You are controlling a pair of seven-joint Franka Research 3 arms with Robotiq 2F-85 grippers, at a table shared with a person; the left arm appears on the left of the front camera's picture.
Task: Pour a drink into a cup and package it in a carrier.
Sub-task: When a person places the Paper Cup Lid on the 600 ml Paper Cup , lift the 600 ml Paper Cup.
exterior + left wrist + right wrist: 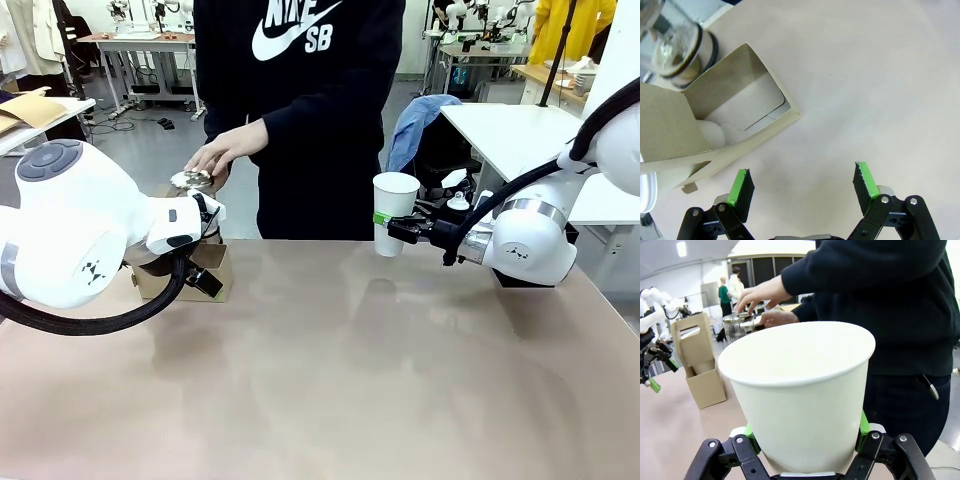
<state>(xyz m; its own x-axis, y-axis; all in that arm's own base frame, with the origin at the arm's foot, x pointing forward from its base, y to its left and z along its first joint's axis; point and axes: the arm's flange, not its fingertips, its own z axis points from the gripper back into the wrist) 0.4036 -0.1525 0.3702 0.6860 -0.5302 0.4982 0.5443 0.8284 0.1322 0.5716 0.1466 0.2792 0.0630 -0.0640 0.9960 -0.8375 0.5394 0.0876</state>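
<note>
Beige laminate covers the table, seen from the front. Near its far edge, right of the middle, the cup is held upright and clear of the surface by the right gripper, whose pads are pressed against its lower wall; no lid is on it. At the far left corner the carrier is largely hidden by the bulky white left arm, which stands in front of it. Just behind the carrier, a person's hand is laid on the shiny top of a glass vessel. Beyond the far edge a dark hooded top is seen.

From the left wrist, the left gripper is seen with its green pads spread wide over bare table, nothing between them. Just beside the left pad lies the carrier's cardboard wall; a white rounded thing sits inside it and cannot be identified. The glass vessel stands past the carrier, and its contents cannot be told.

From the right wrist, the cup's broad white wall is gripped between both pads, its mouth uncovered. Behind it at the left the carrier stands with its handle tab upright, well apart from the cup. Two hands are held over the glass vessel beyond it.
</note>
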